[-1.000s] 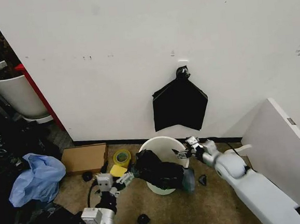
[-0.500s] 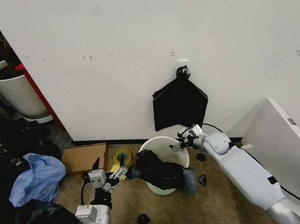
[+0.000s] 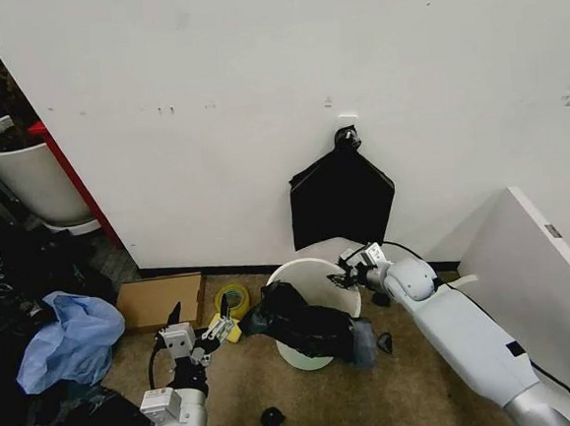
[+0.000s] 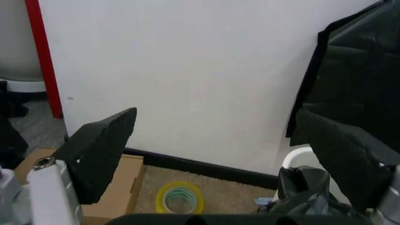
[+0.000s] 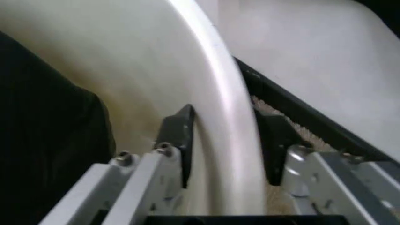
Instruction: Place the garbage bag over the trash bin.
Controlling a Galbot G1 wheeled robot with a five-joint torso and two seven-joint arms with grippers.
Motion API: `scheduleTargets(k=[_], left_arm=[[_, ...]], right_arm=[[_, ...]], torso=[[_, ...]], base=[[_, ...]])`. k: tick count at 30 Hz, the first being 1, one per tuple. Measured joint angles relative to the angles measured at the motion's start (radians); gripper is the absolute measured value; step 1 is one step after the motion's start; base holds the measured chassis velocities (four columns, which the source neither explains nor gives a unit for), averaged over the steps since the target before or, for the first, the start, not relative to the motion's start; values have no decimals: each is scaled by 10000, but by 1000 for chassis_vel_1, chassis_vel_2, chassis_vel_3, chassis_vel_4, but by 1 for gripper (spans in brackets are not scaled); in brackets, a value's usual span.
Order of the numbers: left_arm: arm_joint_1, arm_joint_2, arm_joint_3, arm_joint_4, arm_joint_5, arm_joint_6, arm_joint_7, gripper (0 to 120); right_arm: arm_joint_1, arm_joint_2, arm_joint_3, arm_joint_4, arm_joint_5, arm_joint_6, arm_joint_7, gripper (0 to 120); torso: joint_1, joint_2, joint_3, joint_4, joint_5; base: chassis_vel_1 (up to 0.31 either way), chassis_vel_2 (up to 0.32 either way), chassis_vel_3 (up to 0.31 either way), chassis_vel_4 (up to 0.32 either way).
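Head view: the trash bin (image 3: 310, 282) is standing tilted on the carpet near the wall, and the garbage bag (image 3: 308, 322) is draping across its front rim. The right gripper (image 3: 346, 275) is clamping the bin's rim.

Left wrist view: the left gripper (image 4: 231, 154) is hanging with fingers spread wide, gripping nothing.

Right wrist view: both fingers (image 5: 178, 136) are straddling the rim.

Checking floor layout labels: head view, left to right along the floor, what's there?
Crumpled blue plastic bag → flat brown cardboard box → left hand → glossy black garbage bag draped across round cream-white trash bin → right hand → slanted white board.
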Motion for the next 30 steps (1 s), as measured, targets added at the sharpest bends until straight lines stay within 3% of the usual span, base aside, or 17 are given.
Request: scheduleTargets(k=[5, 6, 10, 12, 14, 19, 26, 30], left_arm=[[-135, -26, 3, 70, -50, 3, -87, 100], [-135, -26, 3, 70, -50, 3, -87, 100], [-218, -36, 54, 124, -85, 3, -112, 100], [-273, -32, 120, 136, -96, 3, -121, 100], [-302, -28, 145, 139, -100, 3, -120, 100], [-482, -11, 291, 142, -217, 74, -120, 100], [-591, -24, 436, -47, -259, 176, -103, 100], [-563, -5, 435, -143, -266, 181, -101, 100]], right_arm=[[-637, -383, -98, 1152, 2168, -533, 2485, 5], [-637, -383, -98, 1152, 2168, -533, 2485, 5], [-1591, -704, -30, 2422, 4421, -383, 5410, 1], [-2428, -889, 263, 3330, 5846, -4, 7278, 1], [-2680, -934, 386, 3600, 6181, 164, 7680, 0], [-4217, -864, 1068, 5129, 7407, 1623, 10308, 0], [-5534, -241, 1726, 5890, 8023, 3332, 12304, 0], [-6054, -28, 1795, 6017, 8110, 3818, 12426, 0]], torso=[[0, 0, 1, 2, 0], [0, 0, 1, 2, 0], [0, 0, 1, 2, 2], [-1, 0, 1, -3, 1], [0, 0, 1, -2, 0], [-1, 0, 1, -2, -2], [-1, 0, 1, -3, -2], [-1, 0, 1, -1, -2]], base=[[0, 0, 0, 0], [0, 0, 0, 0], [0, 0, 0, 0], [0, 0, 0, 0], [0, 0, 0, 0], [0, 0, 0, 0], [0, 0, 0, 0], [0, 0, 0, 0]])
